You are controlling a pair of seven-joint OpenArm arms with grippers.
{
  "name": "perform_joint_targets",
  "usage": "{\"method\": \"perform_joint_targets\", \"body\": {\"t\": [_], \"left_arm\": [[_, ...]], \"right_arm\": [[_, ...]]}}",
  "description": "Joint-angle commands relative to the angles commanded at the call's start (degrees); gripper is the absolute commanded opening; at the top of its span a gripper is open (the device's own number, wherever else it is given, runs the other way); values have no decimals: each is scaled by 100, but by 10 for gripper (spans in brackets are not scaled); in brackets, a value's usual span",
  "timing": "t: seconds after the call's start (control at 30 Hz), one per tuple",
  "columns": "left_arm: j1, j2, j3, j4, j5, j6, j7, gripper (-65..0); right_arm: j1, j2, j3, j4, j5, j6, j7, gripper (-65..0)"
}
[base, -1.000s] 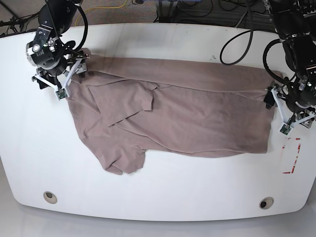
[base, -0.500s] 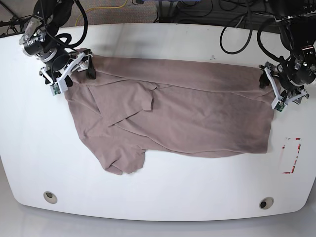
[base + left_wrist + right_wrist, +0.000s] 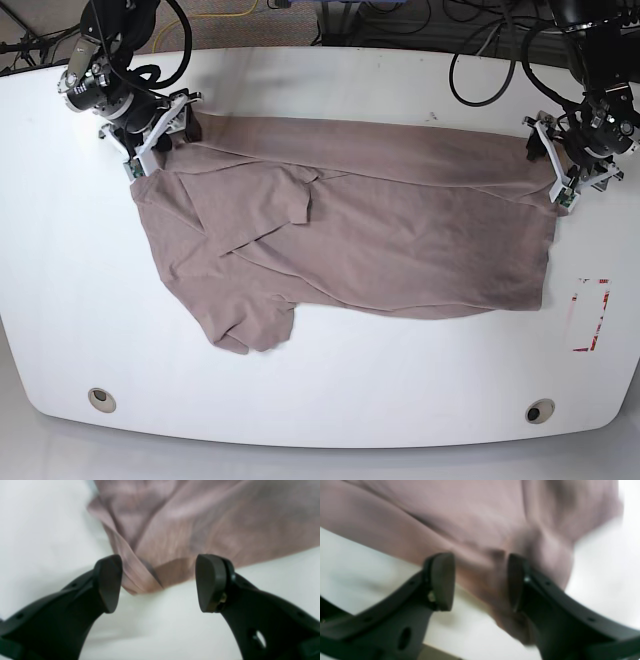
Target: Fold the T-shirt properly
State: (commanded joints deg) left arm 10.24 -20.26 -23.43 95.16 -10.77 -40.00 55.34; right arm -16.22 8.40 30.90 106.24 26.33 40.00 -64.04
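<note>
While the T-shirt (image 3: 350,225) lies spread lengthwise across mid-table, both grippers stand parted at its far corners: left gripper (image 3: 158,583) with the corner between its fingers, right gripper (image 3: 480,580) straddling a fold, neither clamped.

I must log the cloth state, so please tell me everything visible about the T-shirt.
The T-shirt is plain taupe, soft and wrinkled, lying mostly flat across the white table, one sleeve folded onto its body. Its two far corners sit between the open fingers of the left gripper and the right gripper.
</note>
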Motion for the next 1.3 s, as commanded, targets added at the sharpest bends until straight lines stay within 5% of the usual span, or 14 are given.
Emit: {"method": "perform_joint_targets", "body": {"t": [0.83, 0.93, 1.3], "left_arm": [[53, -220, 9, -325, 0, 0, -246, -232], [53, -220, 18, -325, 0, 0, -246, -232], [62, -220, 9, -299, 0, 0, -246, -232]], "right_arm": [[-273, 1547, -18, -44, -167, 0, -88, -342], [-237, 1530, 0, 220, -158, 0, -343, -342], [-264, 633, -35, 897, 484, 0, -853, -347]]}}
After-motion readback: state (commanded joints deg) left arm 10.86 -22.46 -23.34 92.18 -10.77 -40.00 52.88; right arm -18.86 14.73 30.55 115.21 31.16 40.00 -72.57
